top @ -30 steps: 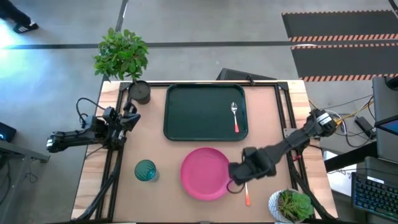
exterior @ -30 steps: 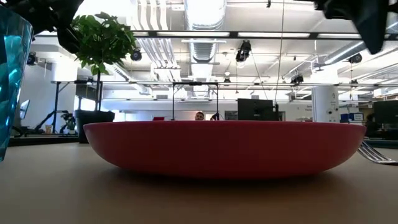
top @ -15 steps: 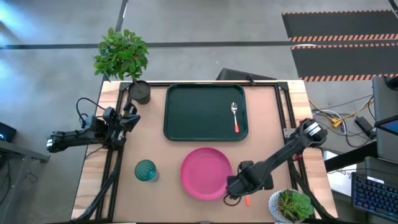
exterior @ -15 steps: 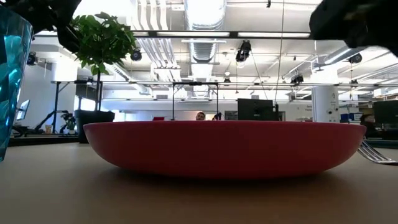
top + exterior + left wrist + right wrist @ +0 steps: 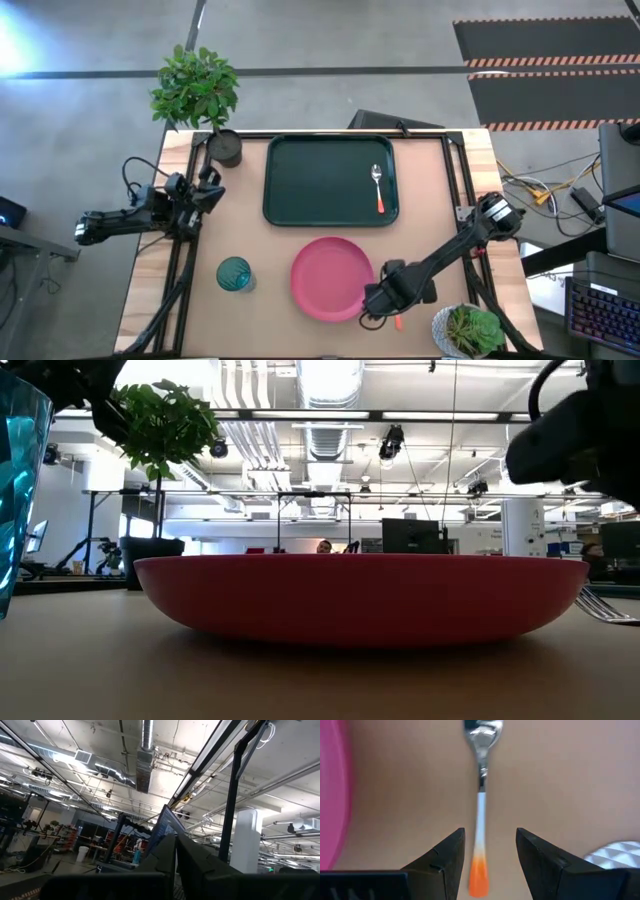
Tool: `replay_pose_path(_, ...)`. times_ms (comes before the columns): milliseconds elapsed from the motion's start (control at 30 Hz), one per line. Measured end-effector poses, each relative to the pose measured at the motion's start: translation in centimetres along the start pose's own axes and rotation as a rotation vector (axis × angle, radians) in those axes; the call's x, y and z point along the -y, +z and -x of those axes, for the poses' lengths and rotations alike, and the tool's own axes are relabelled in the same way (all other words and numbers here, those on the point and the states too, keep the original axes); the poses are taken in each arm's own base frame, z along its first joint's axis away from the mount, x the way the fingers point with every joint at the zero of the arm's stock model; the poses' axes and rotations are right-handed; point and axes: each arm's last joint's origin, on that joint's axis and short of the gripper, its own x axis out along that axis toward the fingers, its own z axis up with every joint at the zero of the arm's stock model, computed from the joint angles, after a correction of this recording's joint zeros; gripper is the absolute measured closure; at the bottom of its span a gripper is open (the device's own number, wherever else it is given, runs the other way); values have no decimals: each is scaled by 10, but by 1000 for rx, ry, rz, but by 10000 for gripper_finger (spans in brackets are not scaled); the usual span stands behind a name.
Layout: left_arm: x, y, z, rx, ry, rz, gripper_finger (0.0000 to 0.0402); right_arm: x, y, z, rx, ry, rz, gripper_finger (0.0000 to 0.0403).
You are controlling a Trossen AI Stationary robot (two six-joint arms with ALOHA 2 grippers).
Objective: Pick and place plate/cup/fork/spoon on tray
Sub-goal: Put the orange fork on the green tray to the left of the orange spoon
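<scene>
Two arms show in the high view. The right gripper (image 5: 376, 305) sits low in the lower right of the frame, just beside the right edge of the pink plate (image 5: 328, 278), over the fork (image 5: 397, 321), whose orange-red handle end pokes out below it. In the right wrist view its fingers (image 5: 442, 857) are spread apart, one on each side of the fork (image 5: 480, 815), not touching it; the fork lies flat on the bare table (image 5: 560, 780) with its tines toward the frame's top and the handle fading from white to orange at the bottom. The plate's edge (image 5: 332, 795) fills the left side of that picture.

The tray (image 5: 320, 180) lies in the upper middle of the high view, with the spoon (image 5: 377, 187) resting near its right side. The teal cup (image 5: 234, 273) stands in the lower left, well apart from the plate.

The left gripper (image 5: 208, 190) waits at the left edge of the table, and its fingers are closed.
</scene>
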Motion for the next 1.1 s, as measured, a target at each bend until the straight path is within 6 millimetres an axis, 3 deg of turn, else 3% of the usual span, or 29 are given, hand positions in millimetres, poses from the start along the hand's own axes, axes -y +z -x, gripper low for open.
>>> replay_pose_path(200,0,0,0,3,-1,0,402,-2,4,-22,-43,89,15,236)
replay_pose_path(433,0,0,0,3,0,-1,402,3,10,-34,-43,105,0,243)
replay_pose_path(533,0,0,0,2,0,-1,402,4,11,-36,-38,98,-9,273)
replay_pose_path(733,0,0,0,3,0,-3,402,9,15,-43,-25,68,-36,382)
replay_pose_path(967,0,0,0,3,2,-4,402,11,16,-43,-23,71,-44,392)
replay_pose_path(1100,0,0,0,3,2,-3,402,10,13,-25,8,108,-54,393)
